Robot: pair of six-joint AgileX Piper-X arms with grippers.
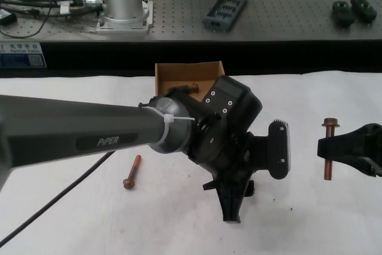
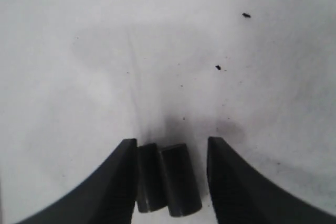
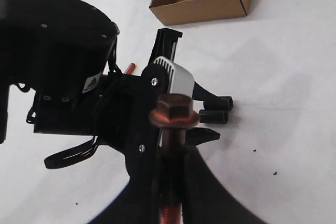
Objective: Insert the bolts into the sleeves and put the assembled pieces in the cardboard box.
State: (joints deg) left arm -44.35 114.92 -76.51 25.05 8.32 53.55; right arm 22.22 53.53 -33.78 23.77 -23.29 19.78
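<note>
Left gripper (image 2: 170, 141) hangs open and empty, straddling two sleeves (image 2: 181, 182) that lie flat, side by side, mid-surface. Right gripper (image 3: 171, 195), nearby, is clamped on a bolt (image 3: 173, 116) held upright, head up. Cardboard box (image 1: 169, 74) sits at the far edge.

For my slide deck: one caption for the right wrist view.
Right gripper grips a bolt, head up, facing the left gripper around two black sleeves.
</note>
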